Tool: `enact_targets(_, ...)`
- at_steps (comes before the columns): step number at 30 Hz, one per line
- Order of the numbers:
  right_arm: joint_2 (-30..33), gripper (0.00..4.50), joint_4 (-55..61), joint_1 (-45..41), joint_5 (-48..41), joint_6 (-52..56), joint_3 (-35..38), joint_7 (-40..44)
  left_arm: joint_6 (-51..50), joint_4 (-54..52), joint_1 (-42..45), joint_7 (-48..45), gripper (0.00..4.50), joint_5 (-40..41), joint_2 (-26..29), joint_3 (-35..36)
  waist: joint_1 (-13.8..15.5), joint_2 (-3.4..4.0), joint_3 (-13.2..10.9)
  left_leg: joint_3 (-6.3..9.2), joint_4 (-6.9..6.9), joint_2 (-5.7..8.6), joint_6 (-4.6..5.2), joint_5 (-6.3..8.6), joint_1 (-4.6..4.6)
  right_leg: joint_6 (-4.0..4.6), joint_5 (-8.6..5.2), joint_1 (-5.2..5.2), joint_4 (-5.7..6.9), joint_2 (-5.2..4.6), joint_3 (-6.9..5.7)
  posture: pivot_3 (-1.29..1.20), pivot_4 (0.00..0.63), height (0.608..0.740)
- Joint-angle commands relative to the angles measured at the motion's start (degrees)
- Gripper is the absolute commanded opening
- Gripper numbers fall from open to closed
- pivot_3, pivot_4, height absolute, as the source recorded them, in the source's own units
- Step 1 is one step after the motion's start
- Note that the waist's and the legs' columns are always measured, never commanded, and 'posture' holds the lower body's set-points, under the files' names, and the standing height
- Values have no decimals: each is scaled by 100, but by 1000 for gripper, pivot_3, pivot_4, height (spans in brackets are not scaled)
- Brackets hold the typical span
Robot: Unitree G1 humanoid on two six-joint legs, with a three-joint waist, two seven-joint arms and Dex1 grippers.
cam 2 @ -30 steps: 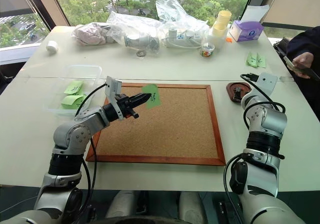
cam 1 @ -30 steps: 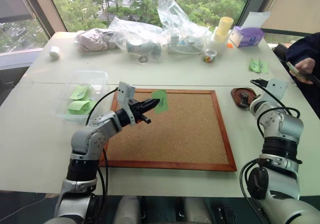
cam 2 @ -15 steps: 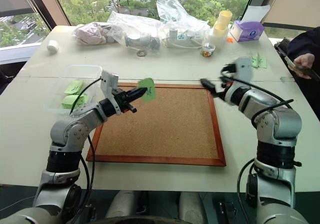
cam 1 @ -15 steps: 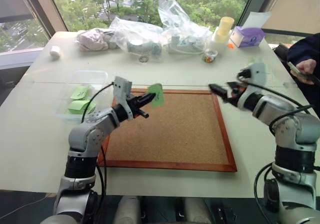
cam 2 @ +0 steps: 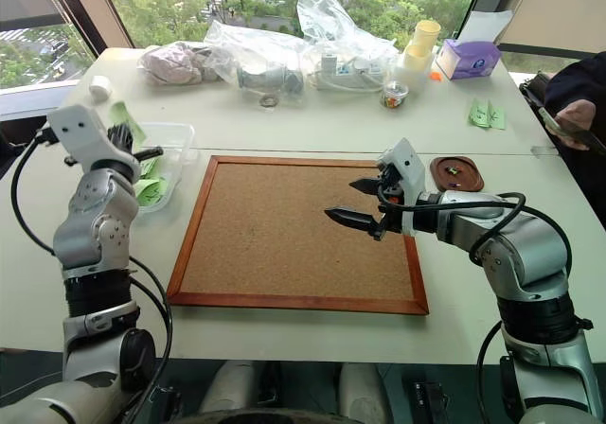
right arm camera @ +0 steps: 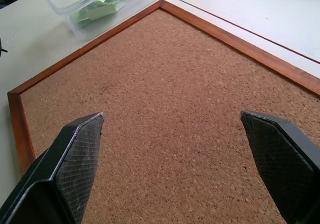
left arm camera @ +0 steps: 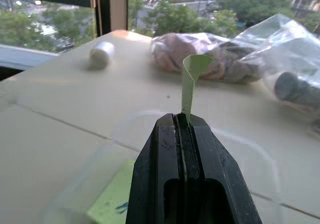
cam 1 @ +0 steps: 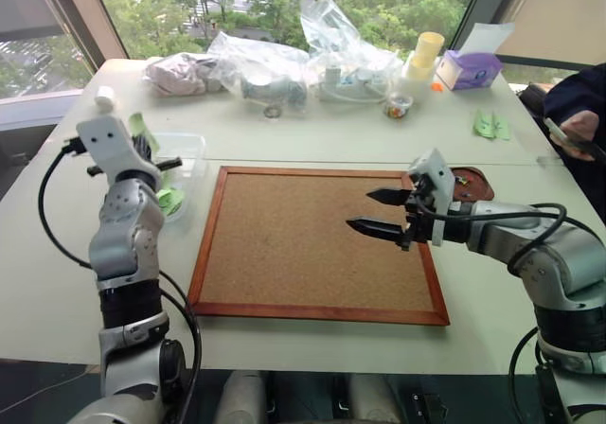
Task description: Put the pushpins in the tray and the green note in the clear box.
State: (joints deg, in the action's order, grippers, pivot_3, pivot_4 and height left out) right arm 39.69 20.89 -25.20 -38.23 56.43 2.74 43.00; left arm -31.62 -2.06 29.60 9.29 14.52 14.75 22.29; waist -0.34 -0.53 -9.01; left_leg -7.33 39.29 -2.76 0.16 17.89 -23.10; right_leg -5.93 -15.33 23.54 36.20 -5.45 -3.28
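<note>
Note, the green note (left arm camera: 190, 84), pinched in left gripper (left arm camera: 182, 126) above clear box (cam 1: 189, 145). Right gripper (cam 1: 379, 211) spread wide, empty, over corkboard (cam 1: 303, 254)

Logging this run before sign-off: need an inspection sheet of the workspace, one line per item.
Surface: pale table with a wood-framed corkboard; no pins or notes seen on the board.
Job's things: green note pinched in the left claw above the clear box, which holds other green notes; brown tray right of the board, small bits inside.
Clutter: plastic bags, stacked cups, purple box, white roll, two green notes at far right.
Claws: left shut on the note; right claw open above the board.
Cables: black, along both arms.
Surroundings: windows, trees; a person's hand at right.
</note>
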Motion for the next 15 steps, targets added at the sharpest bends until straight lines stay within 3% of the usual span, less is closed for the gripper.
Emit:
enact_targets(1,126,4496,55,-179,85,-221,-19,113,60,-21,-99,49,332,-83,61,65,39,-9,-4,0,1,1,0,0,-1,0,0,0,0,-1,0,0,150,740)
enact_targets(4,136,4500,45,-297,87,-245,-26,168,41,-65,-232,-27,1370,-87,82,57,71,-18,-6,-1,2,2,1,1,-1,0,0,0,0,-1,0,0,150,740)
enact_targets(10,226,4500,-16,-414,25,-282,43,328,114,-337,-411,-524,4455,103,180,-16,96,-18,-6,-3,2,2,1,1,0,0,0,0,0,-1,-1,0,150,740)
enact_targets(15,467,4500,-77,-235,-40,-351,237,618,117,-956,-645,-1662,4489,577,553,-205,92,-18,-6,-9,2,1,1,1,-2,0,0,2,0,0,-2,0,150,740)
